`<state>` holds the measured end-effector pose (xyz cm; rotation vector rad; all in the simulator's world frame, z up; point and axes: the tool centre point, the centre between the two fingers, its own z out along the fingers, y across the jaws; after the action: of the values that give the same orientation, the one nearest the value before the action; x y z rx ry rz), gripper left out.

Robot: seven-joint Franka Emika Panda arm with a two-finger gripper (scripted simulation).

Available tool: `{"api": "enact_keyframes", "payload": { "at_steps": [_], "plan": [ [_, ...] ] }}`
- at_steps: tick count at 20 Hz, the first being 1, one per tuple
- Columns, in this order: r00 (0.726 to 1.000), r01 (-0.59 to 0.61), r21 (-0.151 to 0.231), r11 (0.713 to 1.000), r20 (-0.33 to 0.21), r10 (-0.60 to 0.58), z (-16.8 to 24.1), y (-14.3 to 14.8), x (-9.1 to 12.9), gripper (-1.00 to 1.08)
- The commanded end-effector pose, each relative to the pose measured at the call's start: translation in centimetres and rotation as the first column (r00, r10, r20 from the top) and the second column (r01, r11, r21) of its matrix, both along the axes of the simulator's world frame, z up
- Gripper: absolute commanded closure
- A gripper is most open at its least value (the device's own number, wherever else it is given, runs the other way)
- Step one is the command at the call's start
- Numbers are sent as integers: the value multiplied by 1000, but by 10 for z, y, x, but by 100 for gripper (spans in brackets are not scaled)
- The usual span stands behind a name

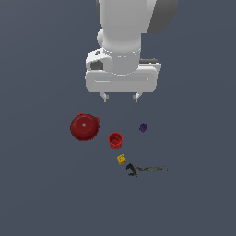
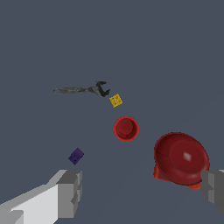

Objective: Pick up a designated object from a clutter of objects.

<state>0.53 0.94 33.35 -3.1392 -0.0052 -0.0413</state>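
Note:
The small red cup (image 1: 115,140) (image 2: 126,128) stands upright on the grey floor, hollow top up, among the clutter. My gripper (image 1: 120,97) (image 2: 142,190) hangs open well above it, fingers spread wide, holding nothing. In the exterior view the cup lies below the fingertips, slightly toward that view's left. A large red disc (image 1: 85,127) (image 2: 180,158) sits close beside the cup. The wrist view shows both grey fingertips (image 2: 70,192) at the frame's edge, with the cup well beyond them.
A tiny purple cube (image 1: 143,127) (image 2: 76,156) lies on the cup's other side from the disc. A tiny yellow cube (image 1: 121,159) (image 2: 116,100) and a dark grey wrench (image 1: 145,169) (image 2: 83,89) lie past the cup, close together.

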Motion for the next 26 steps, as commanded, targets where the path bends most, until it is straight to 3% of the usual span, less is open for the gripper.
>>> {"api": "enact_keyframes", "payload": {
  "at_steps": [1, 9, 16, 26],
  "plan": [
    [1000, 0, 0, 1000, 0, 0, 0, 0, 0, -92],
    [1000, -29, -25, 999, 8, 29, 1, -6, 5, -92],
    [999, -37, -26, 999, 7, 37, -1, -6, 5, -92],
    [989, -148, -26, 989, -1, 148, -43, -9, 14, -92]
  ]
}}
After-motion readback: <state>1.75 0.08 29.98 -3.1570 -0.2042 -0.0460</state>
